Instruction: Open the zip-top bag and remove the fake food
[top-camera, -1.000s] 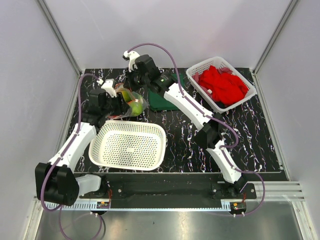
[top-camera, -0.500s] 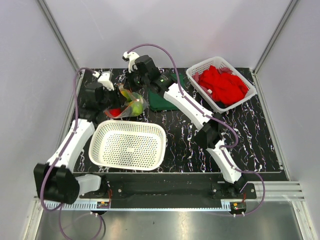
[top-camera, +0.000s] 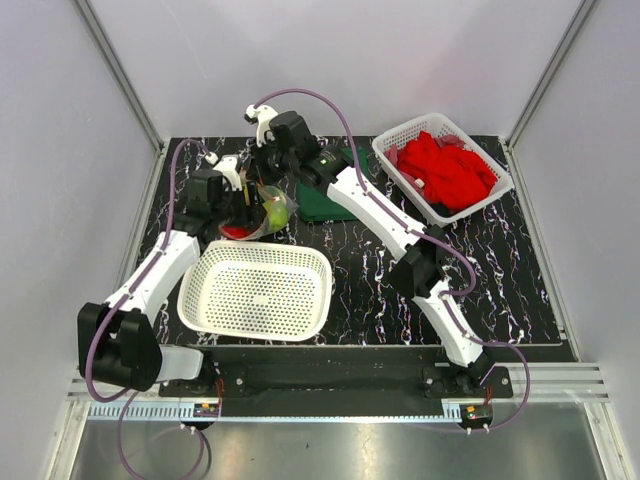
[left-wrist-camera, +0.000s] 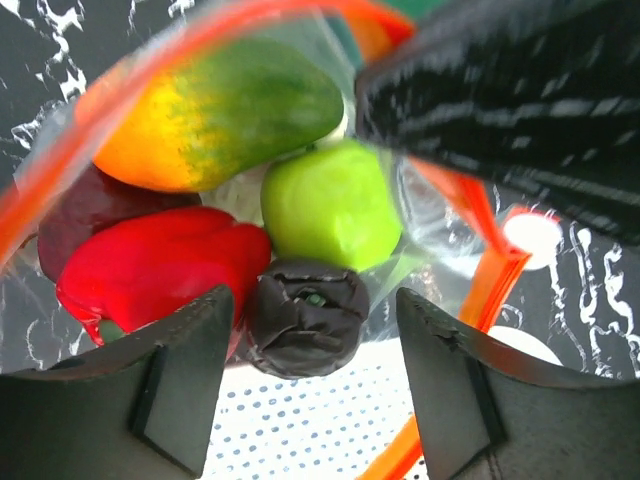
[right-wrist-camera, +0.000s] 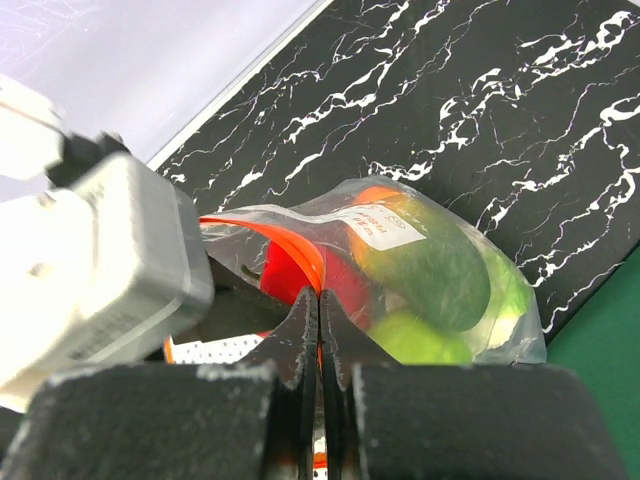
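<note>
The zip-top bag (top-camera: 270, 213) hangs open over the far edge of the white basket, with its mouth turned to the left. My right gripper (top-camera: 265, 182) is shut on its orange zip strip (right-wrist-camera: 300, 255) and holds up the upper lip. My left gripper (left-wrist-camera: 315, 345) is open, with its fingers (left-wrist-camera: 185, 370) inside the bag's mouth on either side of the small dark piece (left-wrist-camera: 307, 315), not touching it. Behind the dark piece lie the red pepper (left-wrist-camera: 160, 265), the green apple (left-wrist-camera: 330, 205) and the mango (left-wrist-camera: 220, 110). The white label (right-wrist-camera: 378, 228) shows on the bag's side.
A large white perforated basket (top-camera: 256, 290) sits just below the bag. A folded green cloth (top-camera: 318, 203) lies to the right of the bag. A white basket (top-camera: 495, 185) of red cloths (top-camera: 445, 168) stands at the back right. The right arm reaches across the middle.
My left gripper drew back to the left, then moved right again into the bag's mouth. My right gripper has kept its hold on the zip strip.
</note>
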